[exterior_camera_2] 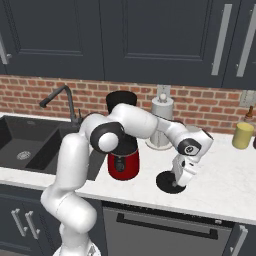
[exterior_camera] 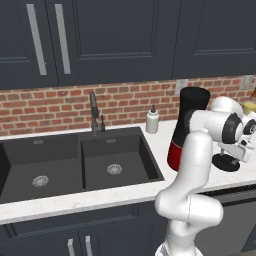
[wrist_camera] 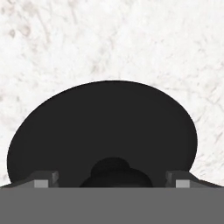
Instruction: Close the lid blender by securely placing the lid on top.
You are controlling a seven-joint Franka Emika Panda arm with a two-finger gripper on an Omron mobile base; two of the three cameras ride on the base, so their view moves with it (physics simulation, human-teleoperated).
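Note:
The lid (wrist_camera: 103, 127), a flat round black disc with a small raised knob, lies on the white marble counter to the right of the blender. My gripper (wrist_camera: 113, 179) hangs straight over it, open, its fingertips (wrist_camera: 43, 178) standing wide apart on either side of the knob without touching it. From the base views, the lid (exterior_camera_2: 169, 183) sits under the gripper (exterior_camera_2: 181, 181) near the counter's front. The blender (exterior_camera_2: 123, 162), a black jar on a glossy red base, stands partly behind my arm, and its open jar top (exterior_camera: 194, 100) has nothing on it.
A double black sink (exterior_camera: 75, 165) with a dark faucet (exterior_camera: 93, 112) lies to the left. A white soap bottle (exterior_camera: 152, 121) stands by the wall. A white canister (exterior_camera_2: 161, 125) and a yellow jar (exterior_camera_2: 243, 135) stand behind and right of the lid. The counter's front edge (exterior_camera_2: 165, 207) is close.

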